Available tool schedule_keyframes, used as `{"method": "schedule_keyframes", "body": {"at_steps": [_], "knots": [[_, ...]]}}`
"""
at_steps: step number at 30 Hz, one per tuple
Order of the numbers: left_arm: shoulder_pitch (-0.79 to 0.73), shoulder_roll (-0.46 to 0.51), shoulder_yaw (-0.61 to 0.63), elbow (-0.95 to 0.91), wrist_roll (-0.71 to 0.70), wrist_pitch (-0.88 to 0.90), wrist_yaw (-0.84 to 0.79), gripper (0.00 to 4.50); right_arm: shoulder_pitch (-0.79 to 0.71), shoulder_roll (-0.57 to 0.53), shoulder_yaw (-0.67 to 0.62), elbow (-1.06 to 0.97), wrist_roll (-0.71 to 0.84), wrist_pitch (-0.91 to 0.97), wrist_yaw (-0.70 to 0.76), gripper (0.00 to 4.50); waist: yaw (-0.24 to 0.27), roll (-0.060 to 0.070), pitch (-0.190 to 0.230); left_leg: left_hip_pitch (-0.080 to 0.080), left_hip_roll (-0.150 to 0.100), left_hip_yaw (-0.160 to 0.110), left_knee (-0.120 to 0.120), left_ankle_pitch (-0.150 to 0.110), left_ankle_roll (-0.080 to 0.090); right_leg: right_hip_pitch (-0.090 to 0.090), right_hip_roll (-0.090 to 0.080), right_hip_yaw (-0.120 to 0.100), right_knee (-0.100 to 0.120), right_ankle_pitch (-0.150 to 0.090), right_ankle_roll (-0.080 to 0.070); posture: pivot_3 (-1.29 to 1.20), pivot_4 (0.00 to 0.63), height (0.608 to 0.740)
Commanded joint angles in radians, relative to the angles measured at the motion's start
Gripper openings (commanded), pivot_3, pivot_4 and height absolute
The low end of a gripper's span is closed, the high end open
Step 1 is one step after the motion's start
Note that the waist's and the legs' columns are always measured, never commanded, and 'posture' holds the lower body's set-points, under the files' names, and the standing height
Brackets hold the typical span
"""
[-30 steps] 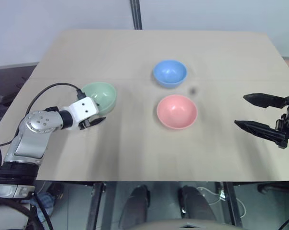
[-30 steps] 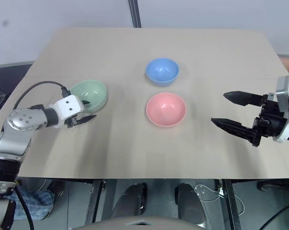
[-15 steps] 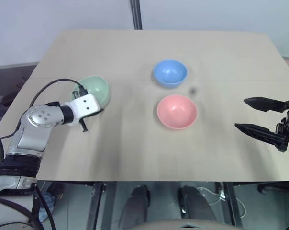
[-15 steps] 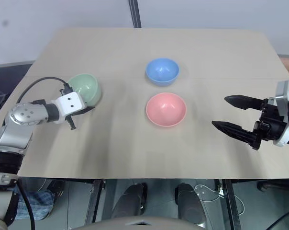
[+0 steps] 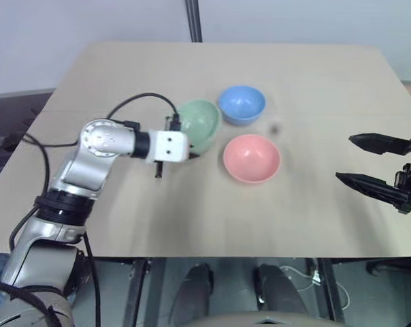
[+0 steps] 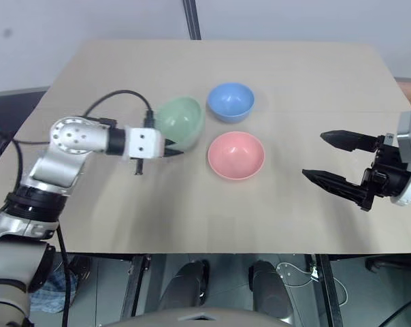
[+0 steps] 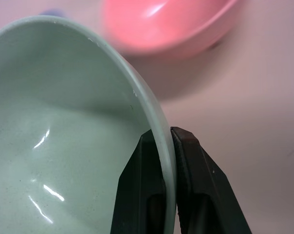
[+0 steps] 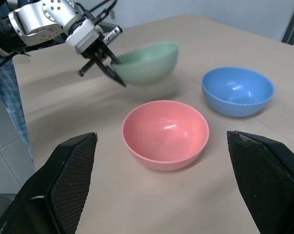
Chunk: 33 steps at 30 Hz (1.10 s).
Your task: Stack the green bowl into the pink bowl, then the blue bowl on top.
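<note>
My left gripper (image 5: pixel 189 151) is shut on the near rim of the green bowl (image 5: pixel 200 121), which hangs tilted just above the table. In the left wrist view the two black fingers (image 7: pixel 142 165) pinch the green bowl (image 7: pixel 64 122) wall between them. The pink bowl (image 5: pixel 252 158) stands upright a little to the right of the green one. The blue bowl (image 5: pixel 241 103) stands behind them, close to the green bowl's far edge. My right gripper (image 5: pixel 345 159) hovers open and empty over the table's right side, well clear of the bowls.
The bowls are on a light wooden table (image 5: pixel 192 218) with wide bare areas in front and at the back. A small dark spot (image 5: pixel 274 128) marks the left eye view near the pink bowl. A metal pole (image 5: pixel 194 20) rises behind the far edge.
My left gripper closed on the green bowl's rim, lifted it and carried it right, from the table's left side to just beside the pink and blue bowls. The right gripper stayed put.
</note>
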Motion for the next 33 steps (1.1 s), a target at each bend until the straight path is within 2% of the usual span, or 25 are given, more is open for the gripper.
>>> {"method": "schedule_keyframes", "body": {"at_steps": [1, 9, 19, 20, 21, 25, 33], "knots": [[-0.077, -0.027, -0.046, -0.024, 0.007, -0.103, -0.067, 0.08, -0.016, -0.017, -0.011, -0.003, 0.006, -0.031, 0.006, 4.50, 0.001, 0.000, 0.000, 0.000, 0.000, 0.000, 0.000, 0.000, 0.000, 0.000, 0.000, 0.000, 0.000, 0.000, 0.000, 0.00, 0.150, 0.740], [-0.214, -0.157, -0.120, 0.058, 0.032, -0.201, -0.101, 0.08, -0.014, -0.010, -0.004, -0.012, 0.007, -0.043, -0.008, 4.50, 0.001, 0.000, 0.000, -0.001, 0.000, -0.001, 0.005, 0.000, 0.000, 0.000, 0.000, 0.000, 0.002, 0.000, 0.000, 0.00, 0.150, 0.740], [-0.238, -0.192, -0.138, 0.099, 0.016, -0.249, -0.142, 0.08, 0.011, -0.005, -0.029, -0.028, 0.014, -0.048, -0.013, 4.50, 0.001, 0.000, 0.000, 0.000, 0.000, -0.001, 0.008, 0.000, 0.000, 0.000, 0.001, 0.000, 0.007, 0.000, 0.000, 0.00, 0.150, 0.740], [-0.239, -0.195, -0.137, 0.102, 0.014, -0.249, -0.142, 0.87, 0.013, -0.005, -0.030, -0.028, 0.015, -0.049, -0.012, 4.50, 0.001, 0.000, 0.000, 0.000, 0.000, -0.001, 0.008, 0.000, 0.000, 0.000, 0.001, 0.000, 0.007, 0.000, 0.000, 0.00, 0.150, 0.740], [-0.239, -0.197, -0.136, 0.104, 0.015, -0.250, -0.142, 1.02, 0.015, -0.005, -0.031, -0.027, 0.015, -0.051, -0.011, 4.50, 0.001, 0.000, 0.000, 0.000, 0.000, -0.001, 0.008, 0.000, 0.000, 0.000, 0.001, 0.000, 0.008, 0.000, 0.000, 0.00, 0.150, 0.740], [-0.242, -0.209, -0.129, 0.118, 0.045, -0.286, -0.097, 2.87, 0.012, -0.008, -0.026, -0.021, 0.015, -0.058, -0.010, 4.50, 0.001, 0.000, 0.000, 0.000, 0.000, -0.001, 0.008, 0.000, 0.000, 0.000, 0.001, 0.000, 0.008, 0.000, 0.000, 0.00, 0.150, 0.740], [-0.256, -0.217, -0.080, 0.163, 0.058, -0.270, 0.013, 2.87, 0.001, -0.008, -0.011, -0.013, 0.015, -0.064, -0.010, 4.50, 0.001, 0.000, 0.000, 0.000, 0.000, -0.001, 0.009, 0.000, 0.000, 0.000, 0.001, 0.000, 0.009, 0.000, 0.000, 0.00, 0.150, 0.740]]}}
